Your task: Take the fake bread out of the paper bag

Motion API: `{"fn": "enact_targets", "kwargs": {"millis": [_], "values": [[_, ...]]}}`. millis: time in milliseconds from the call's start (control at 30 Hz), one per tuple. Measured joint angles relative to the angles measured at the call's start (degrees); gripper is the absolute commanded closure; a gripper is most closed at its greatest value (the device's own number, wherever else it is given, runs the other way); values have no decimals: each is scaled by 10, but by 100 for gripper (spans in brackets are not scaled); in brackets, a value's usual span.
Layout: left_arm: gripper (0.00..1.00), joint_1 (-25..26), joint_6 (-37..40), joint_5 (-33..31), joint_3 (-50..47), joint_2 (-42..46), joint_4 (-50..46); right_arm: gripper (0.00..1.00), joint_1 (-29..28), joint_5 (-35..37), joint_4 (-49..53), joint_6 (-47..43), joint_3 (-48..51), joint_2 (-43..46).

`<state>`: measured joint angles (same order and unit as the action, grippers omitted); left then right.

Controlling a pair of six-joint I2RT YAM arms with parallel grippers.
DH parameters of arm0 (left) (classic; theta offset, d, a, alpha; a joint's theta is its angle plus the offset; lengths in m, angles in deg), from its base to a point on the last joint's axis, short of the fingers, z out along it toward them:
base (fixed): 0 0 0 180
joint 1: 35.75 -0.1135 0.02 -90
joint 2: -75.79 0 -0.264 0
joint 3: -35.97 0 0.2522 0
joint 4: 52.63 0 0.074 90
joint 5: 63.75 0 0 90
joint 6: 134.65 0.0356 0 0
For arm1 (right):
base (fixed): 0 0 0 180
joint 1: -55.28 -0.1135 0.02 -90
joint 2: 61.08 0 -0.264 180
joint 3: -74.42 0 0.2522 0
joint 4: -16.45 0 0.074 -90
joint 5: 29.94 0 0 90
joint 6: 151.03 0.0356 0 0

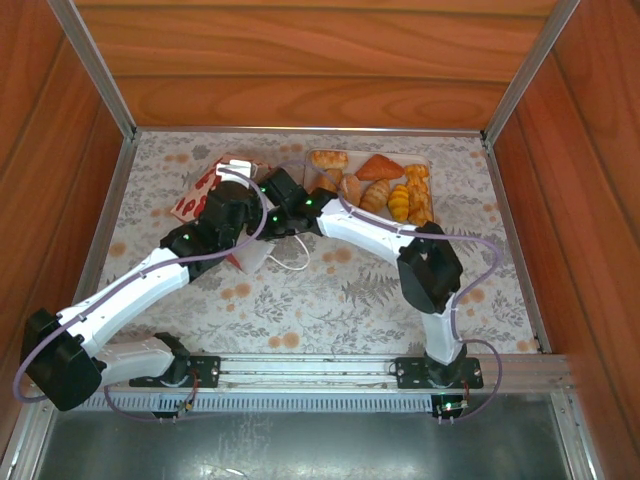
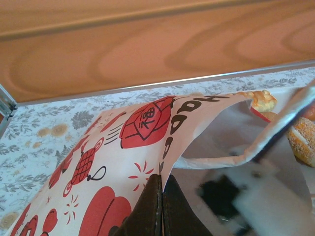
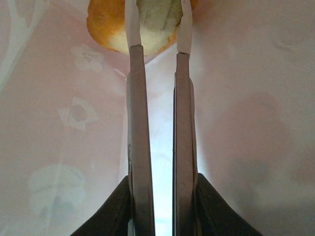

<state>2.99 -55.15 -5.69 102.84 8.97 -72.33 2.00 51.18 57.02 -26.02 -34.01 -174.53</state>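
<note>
Mid-retrieval, deep in paper bag. Pinching bag's rim with left hand, clamped flat on the paper. Squeezing metal tongs in right hand, nearly closed; gripping a fake bread roll at tong tips, straight ahead of that hand (inside bag). Next: withdraw steadily without easing squeeze

text | paper bag | red emblem: 福 | black lettering: not legible
</note>
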Motion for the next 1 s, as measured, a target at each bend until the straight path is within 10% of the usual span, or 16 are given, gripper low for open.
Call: {"fn": "enact_targets", "kwargs": {"millis": [1000], "values": [[100,-54,-33,-14,86,-76,-49,92,5,38,112,-16,76,228]]}}
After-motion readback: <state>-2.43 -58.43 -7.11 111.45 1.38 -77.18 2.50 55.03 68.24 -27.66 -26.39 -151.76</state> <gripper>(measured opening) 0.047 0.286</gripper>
